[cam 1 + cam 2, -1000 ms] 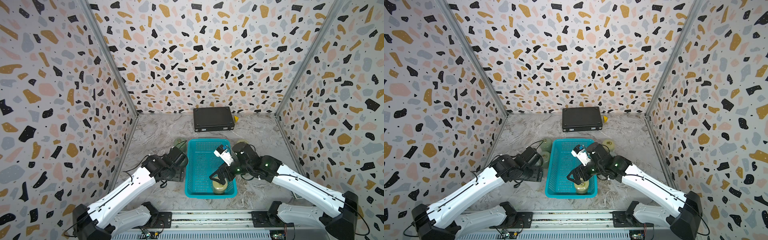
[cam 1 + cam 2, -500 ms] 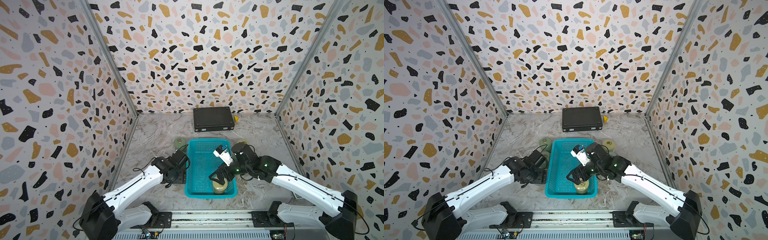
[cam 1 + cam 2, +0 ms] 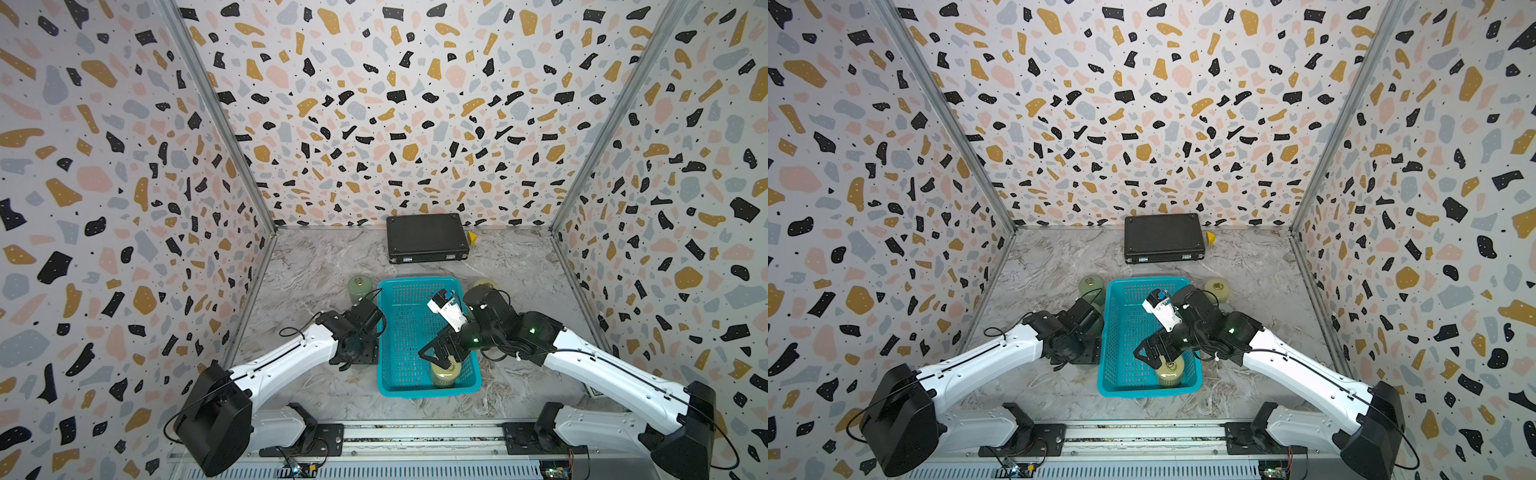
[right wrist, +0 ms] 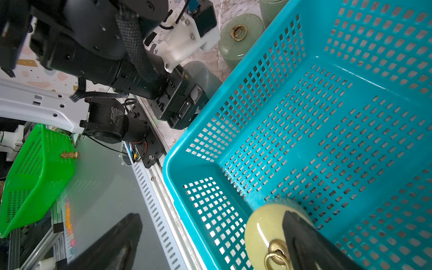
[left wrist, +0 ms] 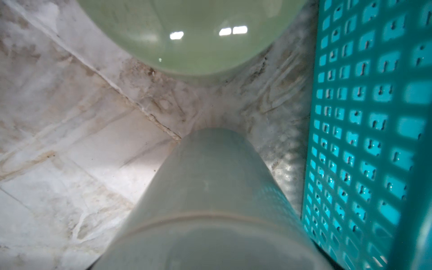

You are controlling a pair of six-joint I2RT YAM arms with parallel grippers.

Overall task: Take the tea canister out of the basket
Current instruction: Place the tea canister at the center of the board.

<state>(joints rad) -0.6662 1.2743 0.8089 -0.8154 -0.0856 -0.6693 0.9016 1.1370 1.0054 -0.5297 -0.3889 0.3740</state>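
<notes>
Over the near end of the basket [image 3: 415, 390]: right gripper [image 3: 435, 358], fingers [image 4: 301, 233] spread wide, clamping nothing. Upright in the basket's near corner, the tea canister [image 3: 444, 374], pale yellow-green. Partly covered by one fingertip in the right wrist view, with the brass ring [image 4: 277, 254] on its lid just beside that finger; well apart from the other fingertip.

Outside the basket's side wall, close alongside: left gripper [image 3: 352, 354], fingers hidden, impossible to tell whether open or clamped. Right below it in the left wrist view, a grey-green canister [image 5: 210, 187] standing on the marble floor [image 3: 316, 266]. Beyond that, a green canister [image 5: 191, 35]. Far past both grippers, a flat black case [image 3: 427, 237].
</notes>
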